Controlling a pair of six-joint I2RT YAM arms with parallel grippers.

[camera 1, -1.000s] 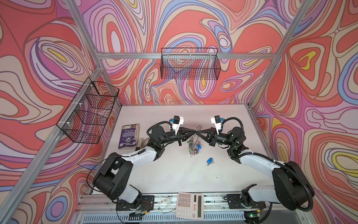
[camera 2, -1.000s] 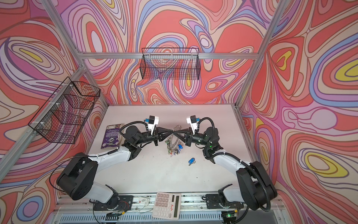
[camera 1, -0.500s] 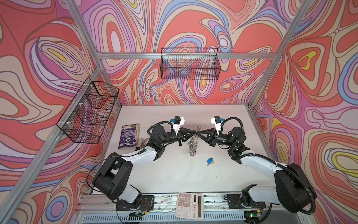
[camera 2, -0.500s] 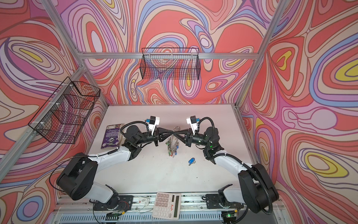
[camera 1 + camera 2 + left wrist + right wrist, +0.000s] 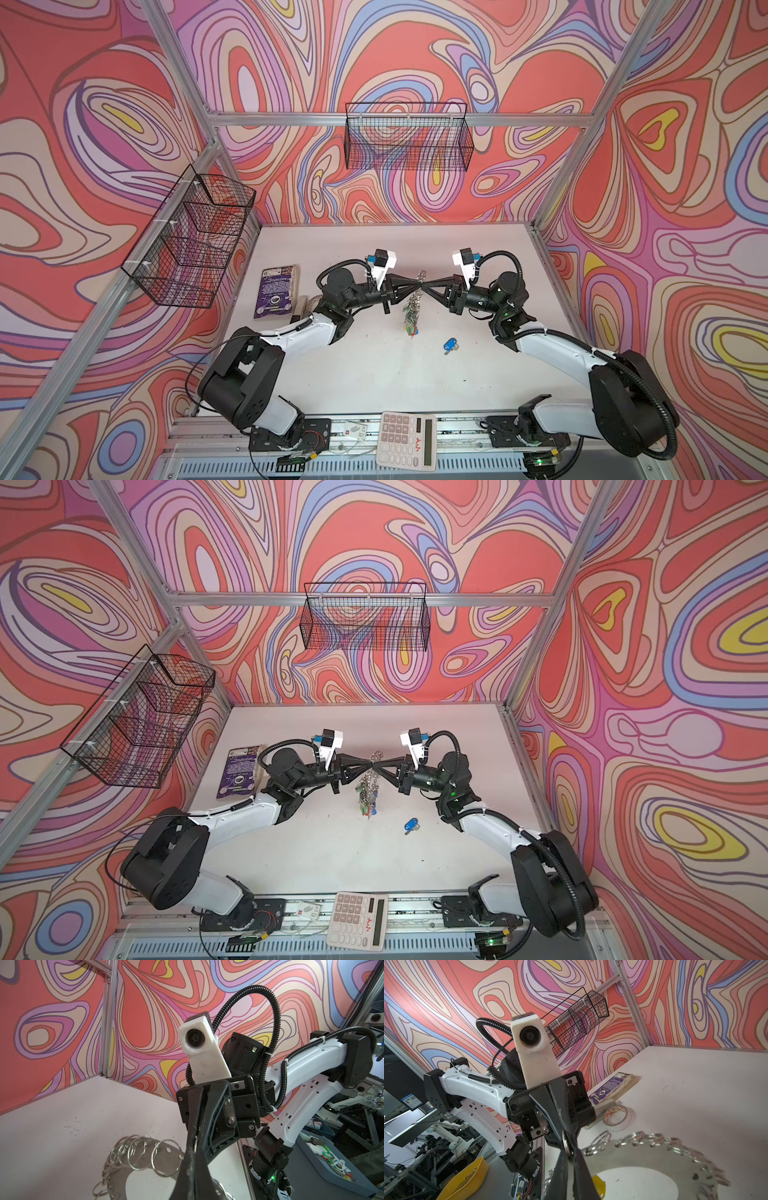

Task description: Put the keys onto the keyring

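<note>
Two grippers are seen meeting tip to tip above the middle of the table (image 5: 374, 374). The left gripper (image 5: 417, 286) and the right gripper (image 5: 429, 286) are both closed on a small split ring at the rim of the keyring (image 5: 421, 276). It is held up off the table between them.

In both top views, a bunch of keys (image 5: 411, 309) is seen hanging down from the keyring, with green and blue tags at the bottom. One blue key (image 5: 449, 345) is seen lying alone on the table, near the right arm and apart from the bunch. The blue key and the calculator (image 5: 407, 440) at the front edge are shown only in the top views.

In the top views the keyring is seen only small and from far off. In the right wrist view its flat grey disc with the wide round hole is shown up close. There a small split ring (image 5: 566, 1145) is seen pinched between the two grippers' fingers (image 5: 560, 1109). In the left wrist view, little holes and loose rings are shown along the rim. A tape roll (image 5: 616, 1116) is seen clearly beside the purple book (image 5: 612, 1086) in the right wrist view. In the top views it is mostly hidden by the left arm.
</note>
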